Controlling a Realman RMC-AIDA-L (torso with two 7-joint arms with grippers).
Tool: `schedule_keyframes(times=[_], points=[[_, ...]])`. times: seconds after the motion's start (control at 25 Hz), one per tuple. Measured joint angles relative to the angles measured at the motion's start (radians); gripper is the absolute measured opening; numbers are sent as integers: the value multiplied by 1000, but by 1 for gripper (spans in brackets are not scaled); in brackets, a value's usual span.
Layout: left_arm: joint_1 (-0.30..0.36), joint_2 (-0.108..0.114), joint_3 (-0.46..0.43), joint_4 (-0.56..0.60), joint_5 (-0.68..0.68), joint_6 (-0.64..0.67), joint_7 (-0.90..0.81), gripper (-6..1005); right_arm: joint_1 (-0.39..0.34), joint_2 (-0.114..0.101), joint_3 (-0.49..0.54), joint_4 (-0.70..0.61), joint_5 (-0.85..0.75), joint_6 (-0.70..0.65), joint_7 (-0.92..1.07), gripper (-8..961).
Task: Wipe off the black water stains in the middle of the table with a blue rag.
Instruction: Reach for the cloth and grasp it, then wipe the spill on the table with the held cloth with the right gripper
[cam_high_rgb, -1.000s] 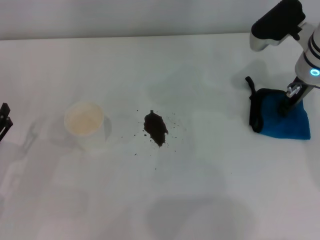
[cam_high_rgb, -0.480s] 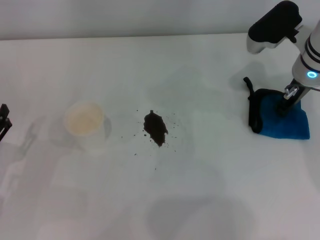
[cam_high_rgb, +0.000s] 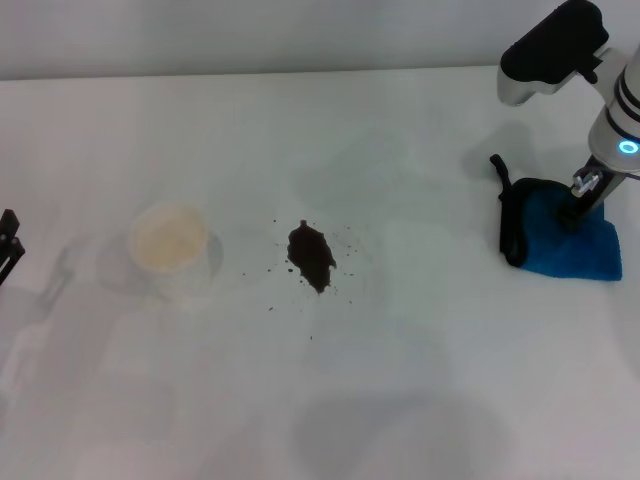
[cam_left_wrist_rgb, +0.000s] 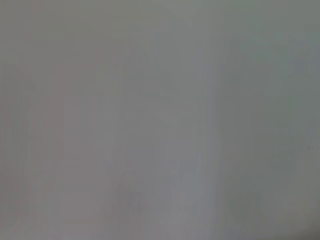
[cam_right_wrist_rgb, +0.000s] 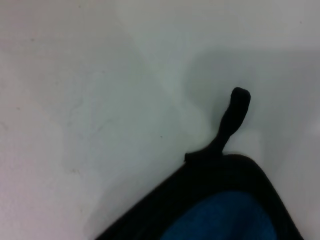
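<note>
- The blue rag lies at 3 o'clock on the white counter, well apart from the black water stains at the centre.
- The right tool stands on the rag; whether it grips the cloth I cannot tell.
- A paper cup sits at 9 o'clock from the stains.
- The left tool shows at the 9 o'clock edge; its state is unclear.
- Only the right wrist view shows the rag's black loop up close, lying on the counter; the left wrist view shows plain grey.
</note>
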Motion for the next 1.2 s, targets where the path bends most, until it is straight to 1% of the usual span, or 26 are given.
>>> schedule_keyframes(times=[0.16,0.28,0.4,0.88,1.0,1.2], points=[[1,0,0,0,0,0,-1,892,0,0,1,-1,0,1,-2,130],[2,0,0,0,0,0,-1,892,0,4,-2,-4,0,1,-4,117],[2,0,0,0,0,0,-2,892,0,13,-6,-23,0,8,-13,44],[-5,1,0,0,-3,0,-4,892,14,46,-13,-69,8,63,-43,40],[-8,1,0,0,-2,0,-4,892,19,50,-35,-79,46,73,-47,39],[-12,2,0,0,-2,0,-4,892,23,54,-115,-105,126,89,-43,37]])
